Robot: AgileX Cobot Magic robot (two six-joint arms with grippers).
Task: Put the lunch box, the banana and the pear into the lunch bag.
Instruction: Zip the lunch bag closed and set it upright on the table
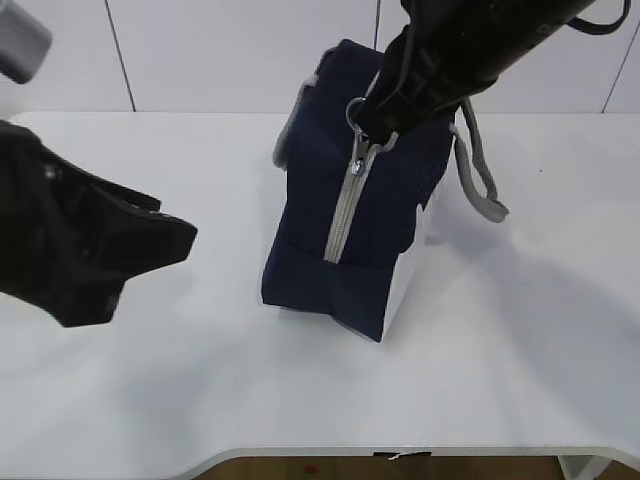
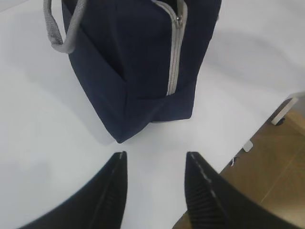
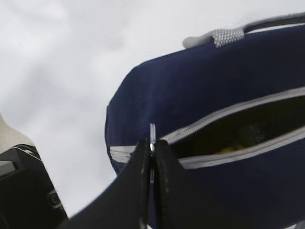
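The navy lunch bag [image 1: 345,215] stands upright in the middle of the white table [image 1: 500,350], its grey zipper [image 1: 343,205] facing the camera. My right gripper [image 1: 372,125] is shut on the silver ring pull [image 1: 357,112] at the bag's top; in the right wrist view the gripper [image 3: 152,143] pinches the ring pull [image 3: 152,132]. The zipper [image 3: 238,110] stands partly open there, with something yellow [image 3: 228,149] inside. My left gripper [image 2: 155,160] is open and empty, high over the table in front of the bag [image 2: 138,57]. The lunch box, banana and pear are out of view as separate things.
Grey strap handles [image 1: 480,175] hang off the bag's right side, and one shows in the left wrist view [image 2: 59,36]. The table's front edge [image 1: 400,452] lies close to the bag. My left arm [image 1: 70,240] fills the left side.
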